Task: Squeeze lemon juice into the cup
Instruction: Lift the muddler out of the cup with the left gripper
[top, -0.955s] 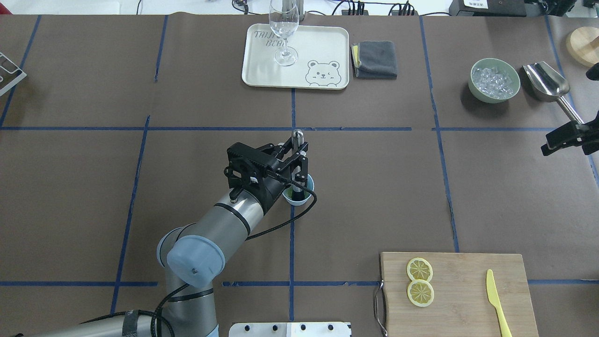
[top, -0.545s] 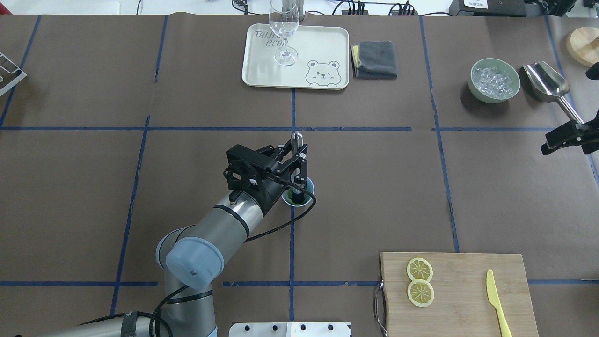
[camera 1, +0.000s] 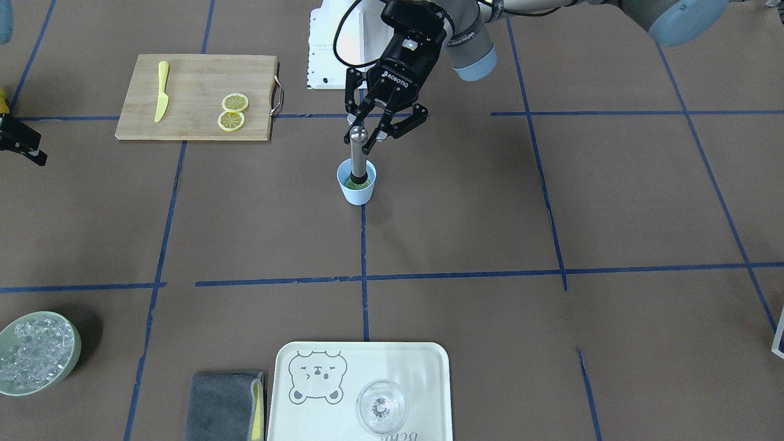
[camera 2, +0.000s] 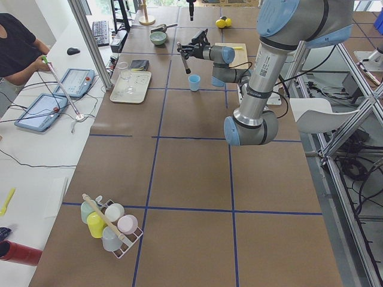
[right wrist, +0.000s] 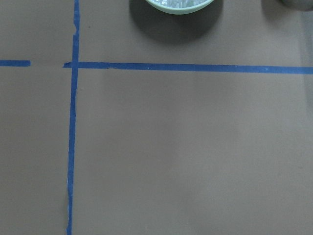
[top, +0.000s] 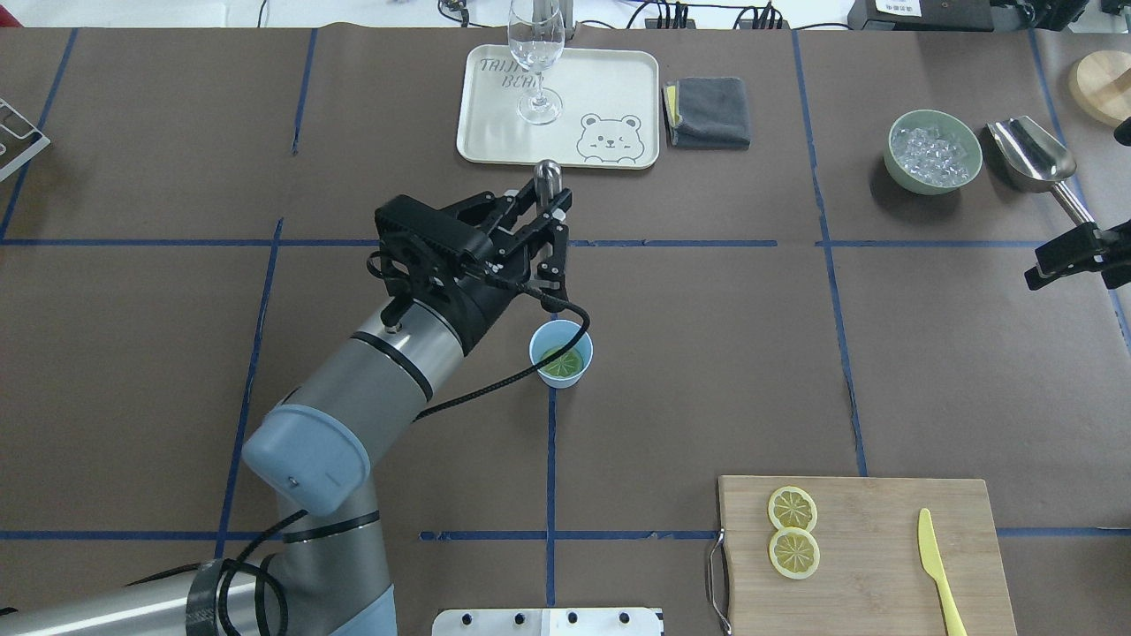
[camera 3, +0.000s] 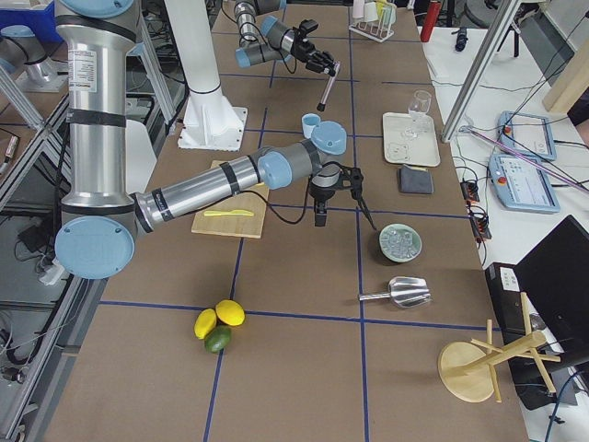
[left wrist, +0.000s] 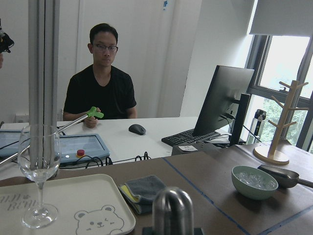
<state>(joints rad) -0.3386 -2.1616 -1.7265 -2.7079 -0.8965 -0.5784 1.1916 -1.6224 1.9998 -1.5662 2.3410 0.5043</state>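
**tabletop_tim:** where's the lemon? I only spot two slices (top: pixel 793 509) on the cutting board (top: pixel 884 530).

**mo_k:** those look like spares. The lemon (top: pixel 564 360) that counts lies flat in the bottom of the cup (top: pixel 562 382), mid surface. The left gripper (top: pixel 543 221) hangs at the cup's 12 o'clock, jaws pinched narrow on a metal pestle (top: pixel 548 171) just under its knob. The pestle's long axis is near upright, a bit tipped, dark tip clear of the slice.

**tabletop_tim:** so what does a press need?

**mo_k:** my guess is shift the tip toward 6 o'clock over the mouth, then straight down. Nothing's in the way. From the cup, the tray (top: pixel 610 79) with the glass (top: pixel 535 49) is out at 12, the ice bowl (top: pixel 932 189) at 2, and the board at 4. The right gripper (top: pixel 1038 272) is way off at 3 and its jaws stand wide open, so left is nearer.
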